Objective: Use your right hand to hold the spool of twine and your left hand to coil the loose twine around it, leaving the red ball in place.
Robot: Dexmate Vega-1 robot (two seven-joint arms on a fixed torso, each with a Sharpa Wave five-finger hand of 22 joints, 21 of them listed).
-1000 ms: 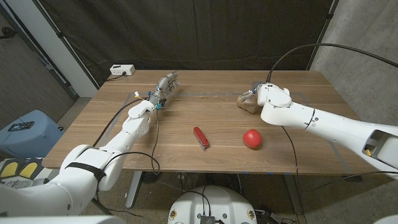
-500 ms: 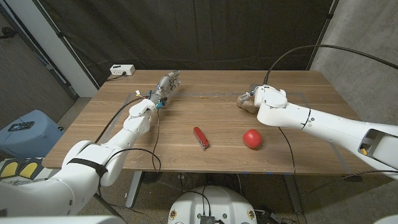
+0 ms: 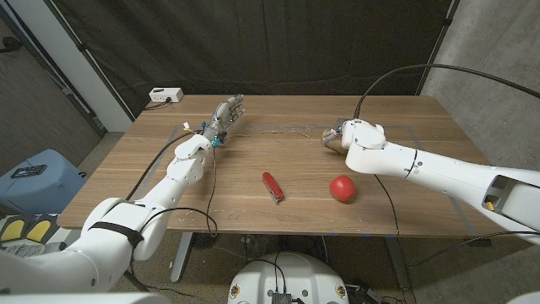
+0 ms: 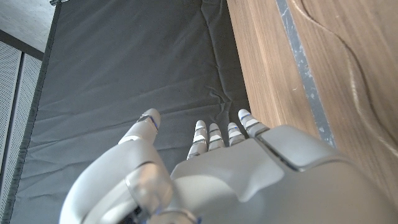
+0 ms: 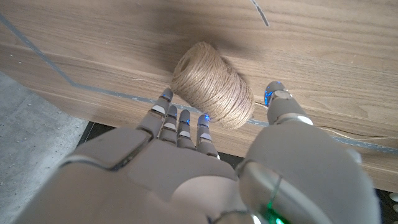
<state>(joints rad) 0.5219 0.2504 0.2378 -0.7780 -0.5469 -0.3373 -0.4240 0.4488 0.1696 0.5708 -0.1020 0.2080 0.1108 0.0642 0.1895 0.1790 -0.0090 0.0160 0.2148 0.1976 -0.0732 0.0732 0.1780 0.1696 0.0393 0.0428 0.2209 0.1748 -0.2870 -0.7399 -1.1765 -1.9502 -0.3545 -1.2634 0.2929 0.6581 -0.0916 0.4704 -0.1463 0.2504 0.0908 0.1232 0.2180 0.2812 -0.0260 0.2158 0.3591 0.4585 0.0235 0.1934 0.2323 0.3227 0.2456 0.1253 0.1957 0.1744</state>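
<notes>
The spool of twine (image 5: 213, 84) lies on its side on the table's far right, tan and tightly wound, partly hidden behind my right wrist in the head view (image 3: 332, 140). My right hand (image 5: 205, 168) reaches at it with fingers (image 5: 180, 119) and thumb spread on either side, not closed on it; in the head view the right hand (image 3: 344, 128) sits right at the spool. Loose twine (image 3: 278, 131) runs leftward along the far side of the table. My left hand (image 3: 226, 114) hovers at the twine's left end, fingers apart and holding nothing. The red ball (image 3: 342, 187) rests near the front right.
A red pocket knife (image 3: 272, 186) lies at the table's front middle. A white box (image 3: 166, 95) stands at the far left corner. Grey tape lines (image 4: 300, 62) mark the table (image 3: 253, 160). A thin strand of twine (image 4: 352, 74) curves over the wood beside my left hand (image 4: 249, 174).
My right arm has shifted a little to the left, closing in on the spool. The left hand, ball and knife have not moved.
</notes>
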